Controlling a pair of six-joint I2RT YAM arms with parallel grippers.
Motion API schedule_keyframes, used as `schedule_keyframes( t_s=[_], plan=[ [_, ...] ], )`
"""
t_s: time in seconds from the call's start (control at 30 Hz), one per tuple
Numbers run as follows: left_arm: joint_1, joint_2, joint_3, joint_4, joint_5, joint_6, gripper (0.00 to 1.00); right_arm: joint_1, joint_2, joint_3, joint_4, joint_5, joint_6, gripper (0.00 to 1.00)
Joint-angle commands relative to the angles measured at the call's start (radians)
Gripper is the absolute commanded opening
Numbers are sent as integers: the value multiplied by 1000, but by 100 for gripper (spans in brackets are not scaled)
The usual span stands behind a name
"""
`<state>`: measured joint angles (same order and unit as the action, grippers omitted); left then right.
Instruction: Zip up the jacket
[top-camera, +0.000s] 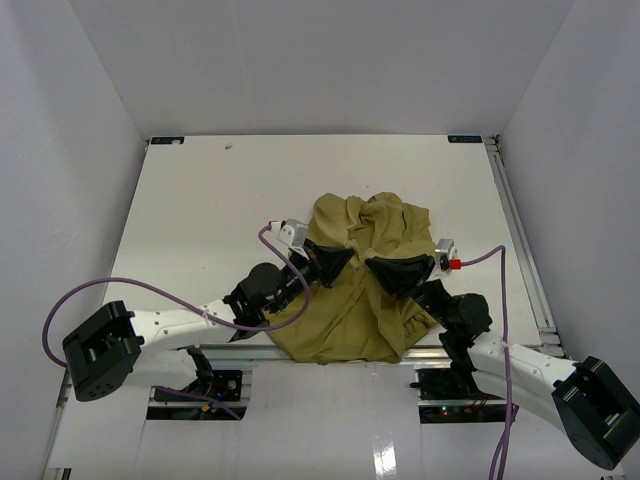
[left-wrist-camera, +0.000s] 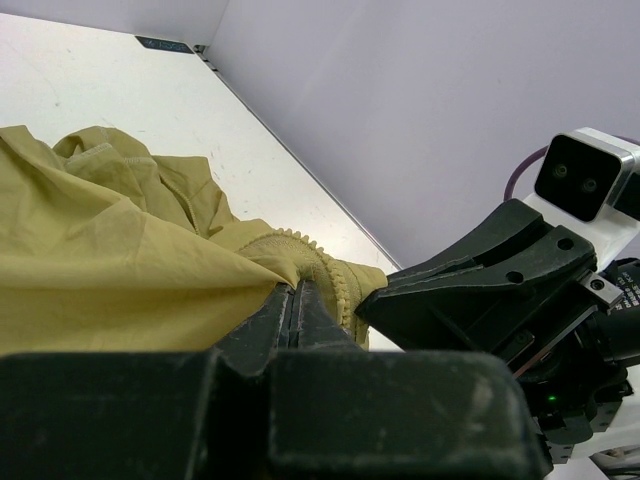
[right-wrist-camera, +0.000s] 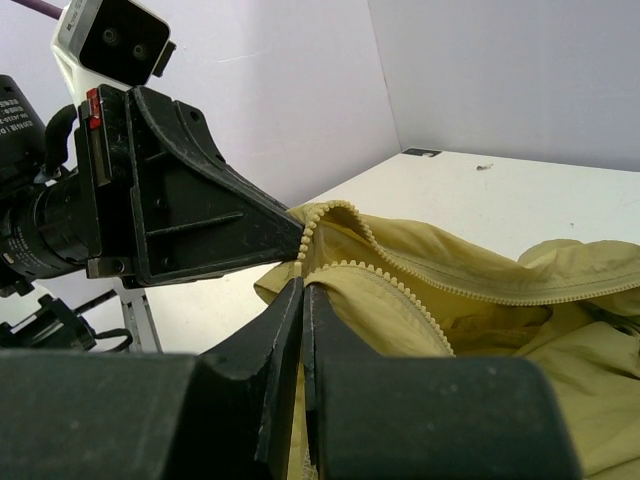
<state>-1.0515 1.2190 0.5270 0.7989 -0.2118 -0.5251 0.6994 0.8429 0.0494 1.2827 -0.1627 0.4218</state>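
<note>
Top view: jacket (top-camera: 340, 320) lay crumpled on counter (top-camera: 200, 200) at near edge, btwn the arms. Left end effector (top-camera: 348, 258) & right end effector (top-camera: 372, 265) met tip to tip over it.
Left wrist: jaws pinched tight on toothed hem.
Right wrist: jaws likewise clamped on fabric. Zipper teeth (right-wrist-camera: 420, 268) ran in two separate rows.
Judged: zipping barely begun, approx whole run left.

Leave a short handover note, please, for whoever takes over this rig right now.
Left claw: shut, pinching the jacket at one edge, by its zipper teeth.
Right claw: shut on the facing edge; the two claw tips nearly touch.
Jacket: bunched on the table between the arms.
Done: both zipper edges gripped and brought together.
Left: the tooth rows are apart and no slider is in view; join them and zip up.
</note>
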Motion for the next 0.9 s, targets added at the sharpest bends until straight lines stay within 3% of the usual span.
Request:
schedule_keyframes(
  t_s=[0.0,0.87],
  plan=[
    [2,-34,34,-15,-3,-9,0,-4,-19,-146,116,18,-21,8],
    [2,-7,13,19,32,-12,0,-5,-10,-151,142,49,-5,8]
  ],
)
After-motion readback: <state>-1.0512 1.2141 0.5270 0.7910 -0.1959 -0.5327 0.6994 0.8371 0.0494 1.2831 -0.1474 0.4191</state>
